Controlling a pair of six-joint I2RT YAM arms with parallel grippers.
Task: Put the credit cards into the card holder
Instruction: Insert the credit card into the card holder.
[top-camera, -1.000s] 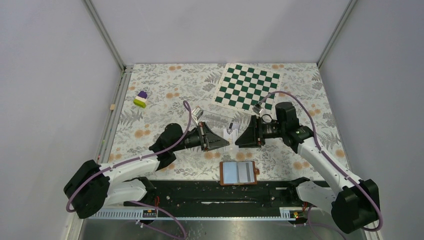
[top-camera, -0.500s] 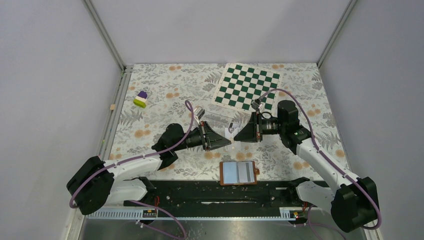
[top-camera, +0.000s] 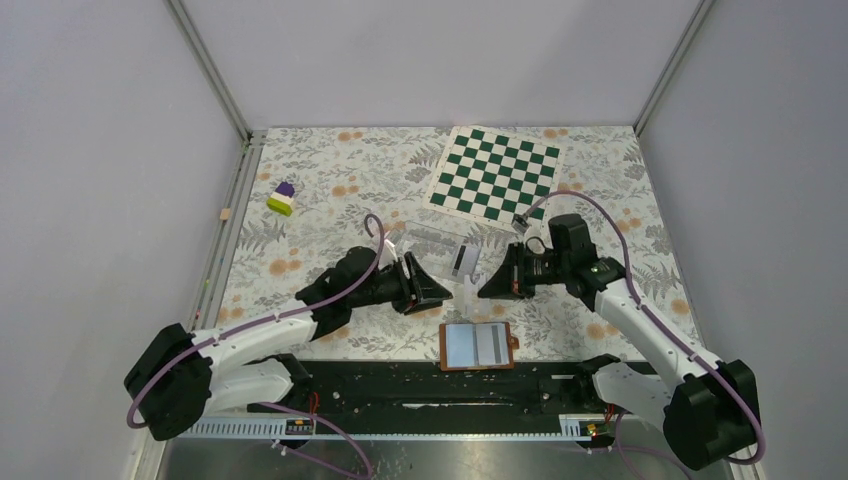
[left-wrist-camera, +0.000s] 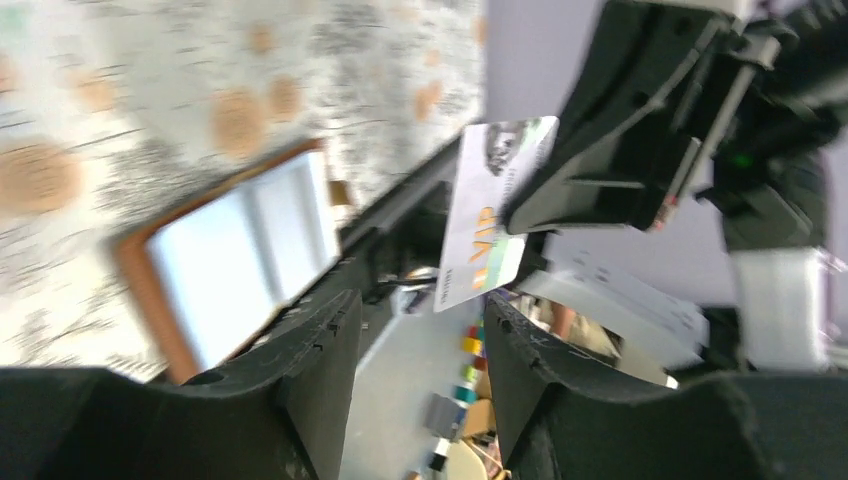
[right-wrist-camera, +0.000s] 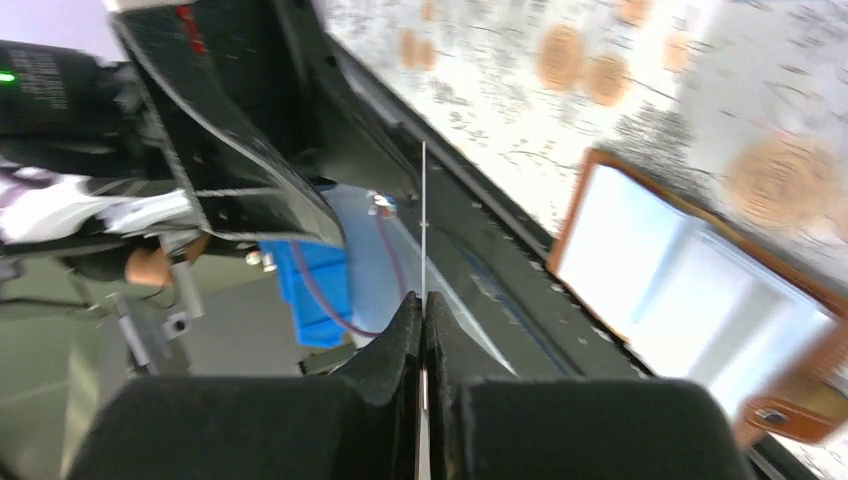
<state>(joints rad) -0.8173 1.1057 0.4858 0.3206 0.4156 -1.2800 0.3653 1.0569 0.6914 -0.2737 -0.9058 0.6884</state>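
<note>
Here's the flowered table (top-camera: 320, 180), with a green chessboard (top-camera: 497, 170) at the far right. The two arms face each other over the middle. The left gripper (top-camera: 438, 292) has its fingers (left-wrist-camera: 320, 330) spread with nothing between them. The right gripper (top-camera: 487, 288) is pressed tight on a card (left-wrist-camera: 488, 215); it's a pale one, held up on edge between the two grippers and clear of the left one. The wallet (top-camera: 478, 345) lies open and flat at the near edge, pale pockets up, just this side of the held card. Beyond the grippers there's a clear case (top-camera: 428, 240), and a striped card (top-camera: 463, 260) lies flat at its right end. I can't tell whether the two overlap. Far left sits a little purple-and-green block (top-camera: 282, 199).
</note>
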